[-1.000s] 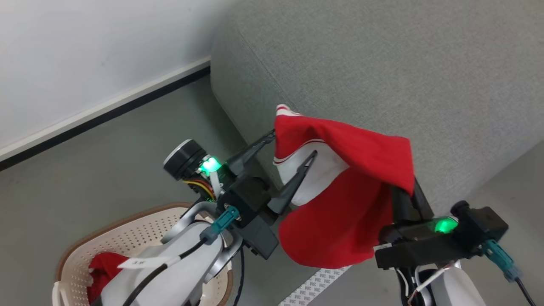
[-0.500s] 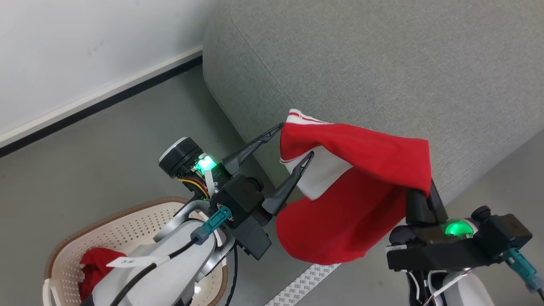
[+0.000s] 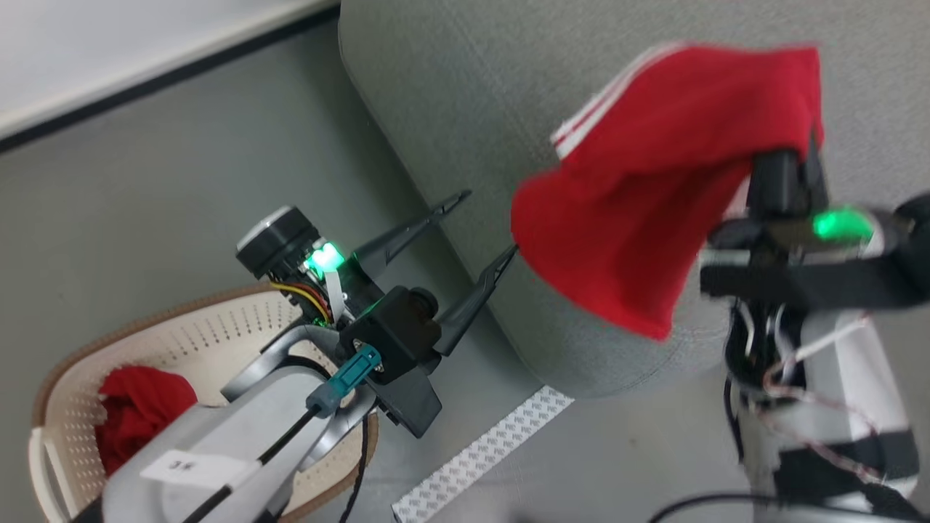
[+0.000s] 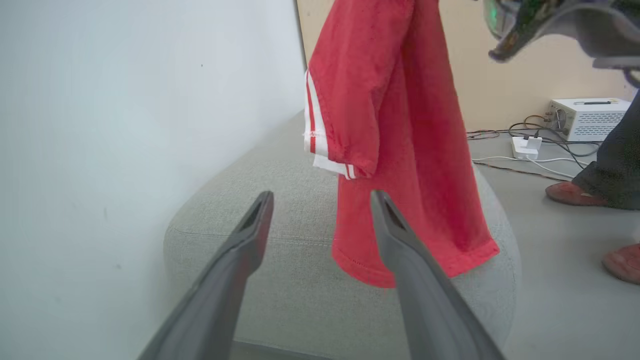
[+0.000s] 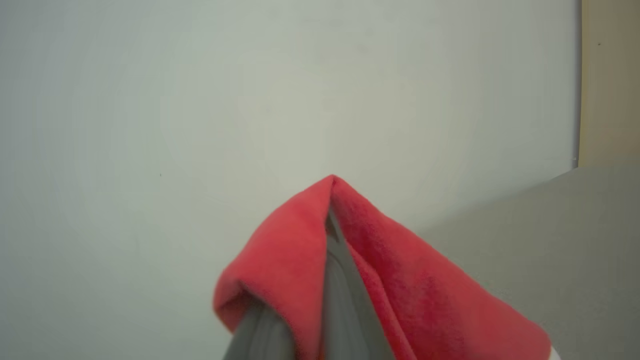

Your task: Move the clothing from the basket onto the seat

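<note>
From the head view, the right gripper [image 3: 788, 163] is clenched on a bunch of the red garment [image 3: 654, 196]. It holds the garment up over the near left part of the grey seat [image 3: 508, 109], with white stripes showing on the cloth's far edge. The left gripper [image 3: 490, 221] stands released, its fingers spread by the seat's left side, apart from the cloth. Half a second ago its fingertips were right at the striped edge; now there is a clear gap. A second red garment [image 3: 138, 414] lies bundled in the basket [image 3: 211, 319], near left on the floor. A white label [image 3: 178, 465] on the left forearm bears a dark 3 and another character. The tape strip [image 3: 479, 457] on the floor carries a fine repeating print, too small to make out.

From the left wrist view, the garment [image 4: 400, 150] hangs down in front of the seat [image 4: 280, 210], beyond the open left gripper [image 4: 322, 197]. I cannot tell whether its hem touches the cushion. Far right on the floor sit a white box [image 4: 587, 117] and cables, and a person's shoe [image 4: 575, 192] stands nearer.

From the right wrist view, the right gripper [image 5: 331, 220] has its fingers pressed together, with red cloth [image 5: 295, 260] draped over both sides.
</note>
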